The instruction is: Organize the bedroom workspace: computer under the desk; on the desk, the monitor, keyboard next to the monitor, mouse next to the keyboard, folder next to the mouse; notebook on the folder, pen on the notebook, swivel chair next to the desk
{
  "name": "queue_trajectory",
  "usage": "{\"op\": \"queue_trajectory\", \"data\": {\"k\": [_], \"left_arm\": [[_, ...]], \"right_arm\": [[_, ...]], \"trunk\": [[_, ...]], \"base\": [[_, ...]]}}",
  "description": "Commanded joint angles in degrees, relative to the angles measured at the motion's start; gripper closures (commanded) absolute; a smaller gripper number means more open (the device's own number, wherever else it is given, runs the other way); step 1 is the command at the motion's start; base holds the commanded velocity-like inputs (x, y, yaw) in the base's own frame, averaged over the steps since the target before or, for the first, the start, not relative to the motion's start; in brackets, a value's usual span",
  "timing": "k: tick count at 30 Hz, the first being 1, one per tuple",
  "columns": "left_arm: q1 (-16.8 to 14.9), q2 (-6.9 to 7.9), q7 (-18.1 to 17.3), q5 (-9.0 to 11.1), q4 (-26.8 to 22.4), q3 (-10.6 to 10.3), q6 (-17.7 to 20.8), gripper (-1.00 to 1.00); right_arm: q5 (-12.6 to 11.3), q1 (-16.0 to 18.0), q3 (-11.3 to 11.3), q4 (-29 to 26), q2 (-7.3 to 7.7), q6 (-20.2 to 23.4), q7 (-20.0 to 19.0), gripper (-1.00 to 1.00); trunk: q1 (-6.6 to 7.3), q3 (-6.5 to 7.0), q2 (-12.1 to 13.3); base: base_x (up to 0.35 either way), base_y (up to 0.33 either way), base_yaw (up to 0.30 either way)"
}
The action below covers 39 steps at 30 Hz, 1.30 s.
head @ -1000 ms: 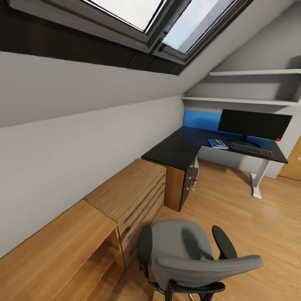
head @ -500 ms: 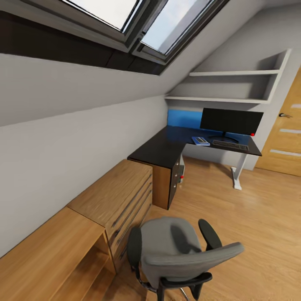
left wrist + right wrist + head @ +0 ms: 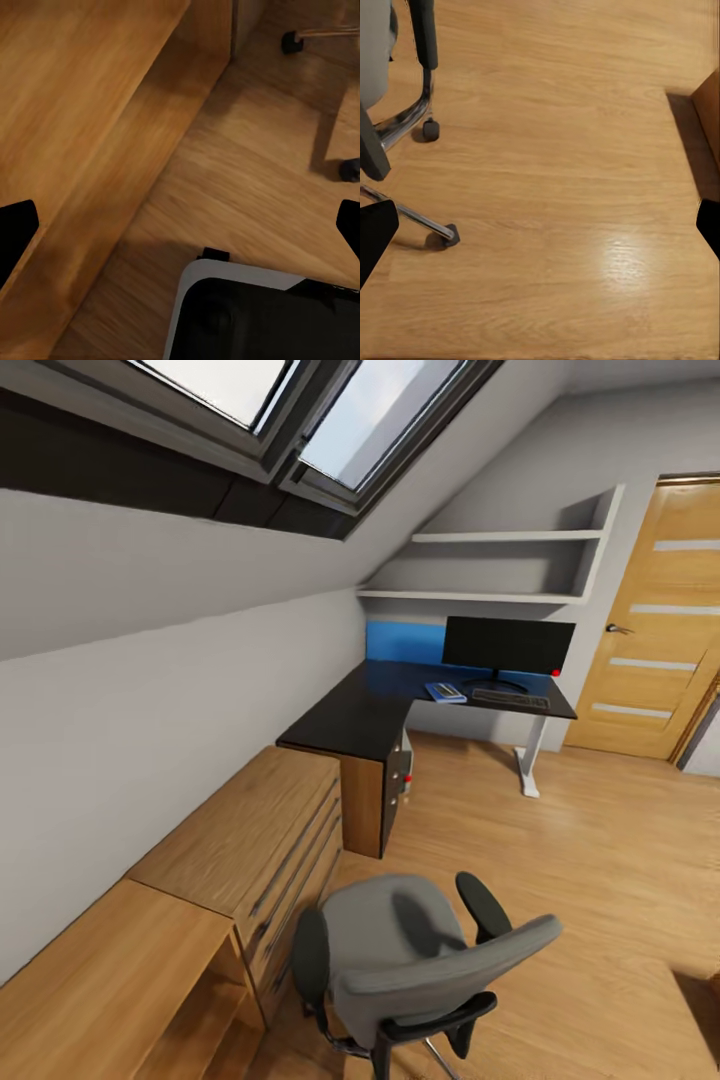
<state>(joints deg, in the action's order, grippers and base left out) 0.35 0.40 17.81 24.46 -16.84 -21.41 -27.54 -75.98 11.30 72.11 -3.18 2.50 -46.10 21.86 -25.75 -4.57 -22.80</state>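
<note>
The head camera looks from high up, forward and down along the sloped wall, with the swivel chair (image 3: 420, 960) close below it and the surface (image 3: 400, 705) far off near the door (image 3: 655, 625). The left wrist camera faces straight down, close above the wooden floor (image 3: 247, 187) beside a wooden chest (image 3: 82, 105). The right wrist camera also faces down on the floor, sharing the chair's chrome base (image 3: 405, 124) and casters with the head view.

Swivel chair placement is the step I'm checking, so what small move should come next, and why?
Probably roll toward the swivel chair to take its backrest. It stands beside the wooden chest, well short of the desk, where the monitor, keyboard and folder already sit. Both hands look open over bare floor.
</note>
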Motion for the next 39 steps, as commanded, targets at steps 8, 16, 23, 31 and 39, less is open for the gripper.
{"op": "queue_trajectory", "data": {"k": [8,16,23,31,39], "left_arm": [[0.0,0.04,0.5,0.2,-0.1,-0.5,-0.1,-1.00],[0.0,0.04,0.5,0.2,-0.1,-0.5,-0.1,-1.00],[0.0,0.04,0.5,0.2,-0.1,-0.5,-0.1,-1.00],[0.0,0.04,0.5,0.2,-0.1,-0.5,-0.1,-1.00],[0.0,0.04,0.5,0.2,-0.1,-0.5,-0.1,-1.00]], "right_arm": [[-0.1,0.0,0.5,-0.2,0.11,0.0,0.5,-1.00],[-0.1,0.0,0.5,-0.2,0.13,0.0,0.5,-1.00],[-0.1,0.0,0.5,-0.2,0.13,0.0,0.5,-1.00],[-0.1,0.0,0.5,-0.2,0.13,0.0,0.5,-1.00],[-0.1,0.0,0.5,-0.2,0.13,0.0,0.5,-1.00]], "trunk": [[-0.04,-0.11,-0.1],[-0.04,-0.11,-0.1],[-0.04,-0.11,-0.1],[-0.04,-0.11,-0.1],[-0.04,-0.11,-0.1]], "base": [[0.000,0.105,-0.257],[0.000,0.014,-0.257],[0.000,0.002,-0.257],[0.000,0.000,-0.271],[-0.026,0.086,-0.290]]}}
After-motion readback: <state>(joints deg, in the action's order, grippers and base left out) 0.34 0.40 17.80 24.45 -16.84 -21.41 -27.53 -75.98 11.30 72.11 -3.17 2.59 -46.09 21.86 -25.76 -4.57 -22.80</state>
